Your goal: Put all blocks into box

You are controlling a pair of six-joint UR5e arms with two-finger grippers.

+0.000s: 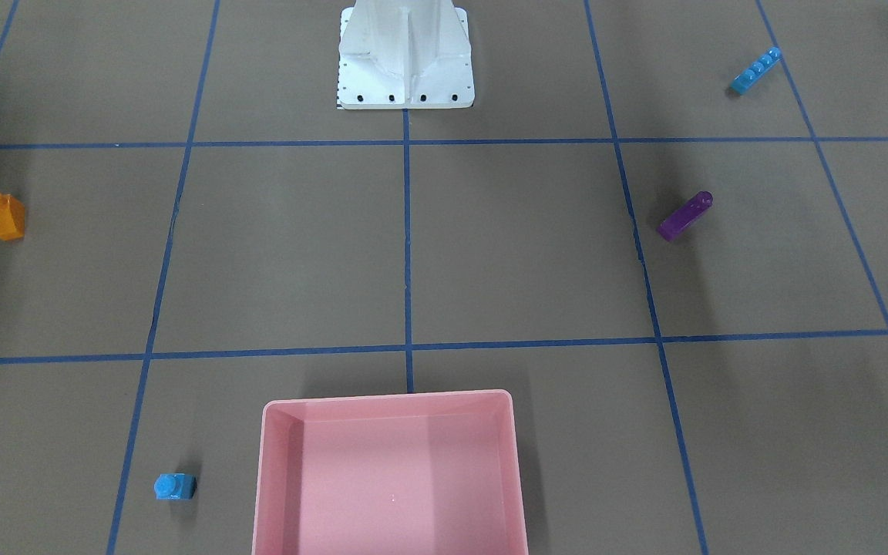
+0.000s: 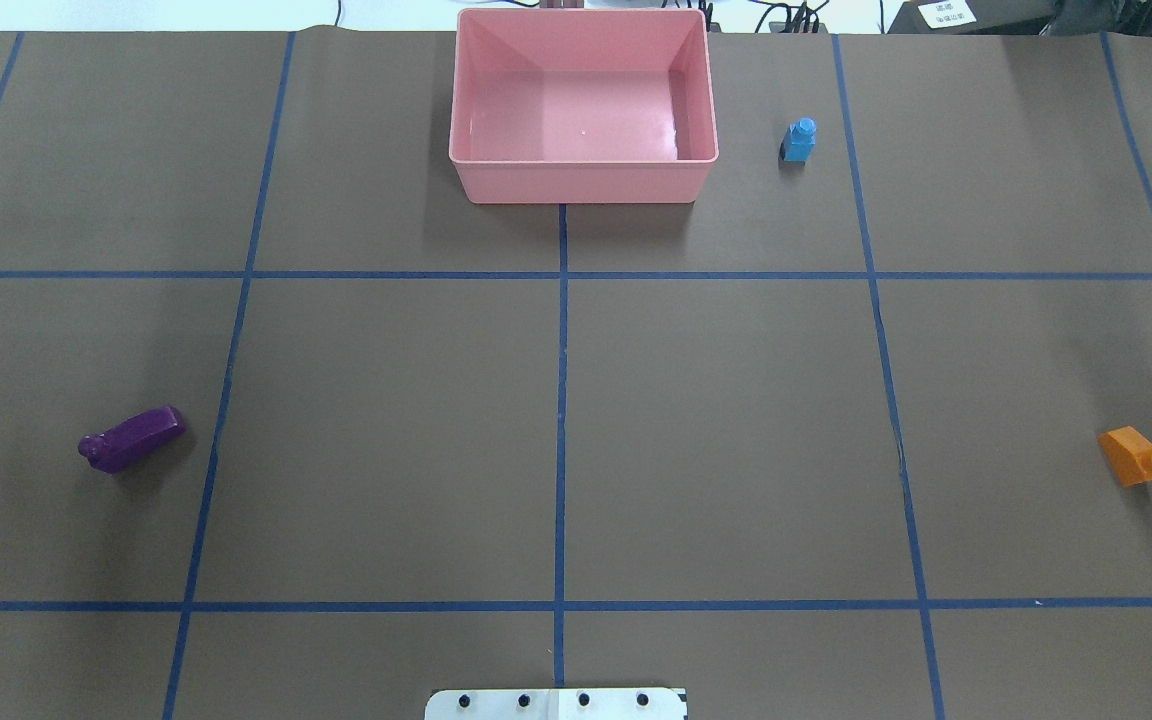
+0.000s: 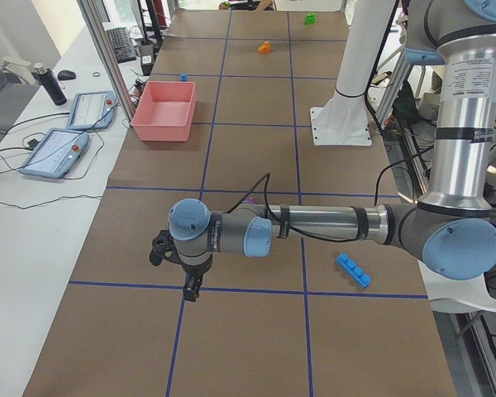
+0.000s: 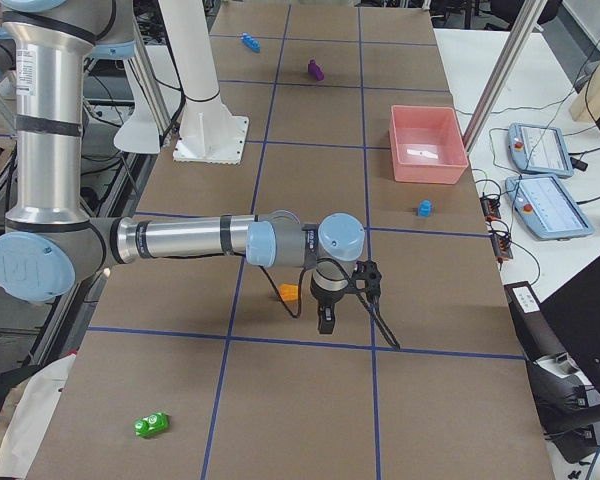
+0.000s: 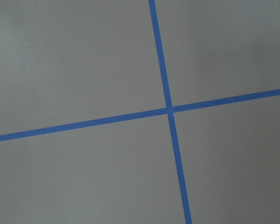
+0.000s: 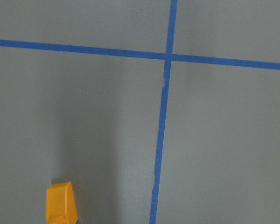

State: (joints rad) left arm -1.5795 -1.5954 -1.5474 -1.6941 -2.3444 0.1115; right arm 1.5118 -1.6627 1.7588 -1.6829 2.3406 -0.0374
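The left gripper and right gripper hang over the table; how far open either stands cannot be told. The pink box sits at the far edge, with the tiny blue cube near it. The orange block, purple bar, long blue bar and green block lie well apart.

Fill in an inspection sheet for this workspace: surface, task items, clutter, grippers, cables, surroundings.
Surface: brown table with a blue tape grid.
Job's things: pink box is empty. The orange block, small blue block, purple block, long blue block and green block are all outside it, scattered.
Clutter: nothing seen.
Grippers: left gripper and right gripper hang above the table; cannot tell if open or shut.
Cables: left arm cable loops; right wrist cable dangles.
Surroundings: white base plate; teach pendants on the side bench.
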